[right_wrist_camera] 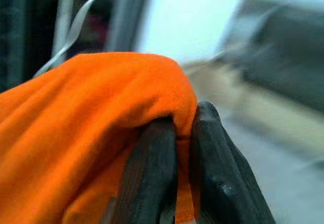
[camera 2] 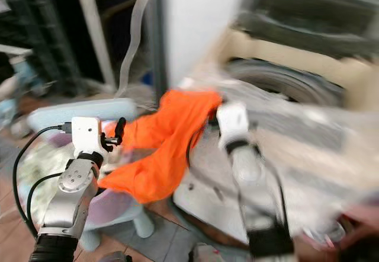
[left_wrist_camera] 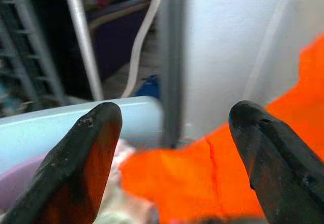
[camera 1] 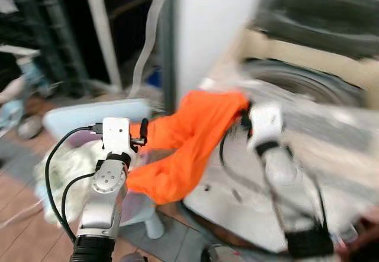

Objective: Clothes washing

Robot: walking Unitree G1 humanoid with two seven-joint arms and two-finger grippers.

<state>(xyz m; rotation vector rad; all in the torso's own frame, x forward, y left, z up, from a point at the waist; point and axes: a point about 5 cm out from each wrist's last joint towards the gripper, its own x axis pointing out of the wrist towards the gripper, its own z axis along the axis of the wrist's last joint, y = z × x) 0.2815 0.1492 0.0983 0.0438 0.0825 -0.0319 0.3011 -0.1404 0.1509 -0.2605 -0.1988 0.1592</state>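
An orange garment (camera 1: 189,140) hangs in the air between my two arms. My right gripper (right_wrist_camera: 183,133) is shut on its upper edge, with cloth pinched between the two black fingers (right_wrist_camera: 215,178). It holds the garment up in front of the washing machine (camera 1: 308,84), whose round drum opening is blurred. My left gripper (left_wrist_camera: 174,127) is open beside the lower part of the garment (left_wrist_camera: 202,183), with nothing between its fingers (left_wrist_camera: 86,153). In the left eye view the left gripper (camera 1: 142,133) sits just left of the orange cloth.
A purple basin with light clothes (camera 1: 65,167) in it stands on a pale blue chair below my left arm. A white wall panel (camera 1: 207,31) rises behind. Dark shelving and a hose (camera 1: 148,31) fill the back left. The washer's open lid stands up at the back, top right.
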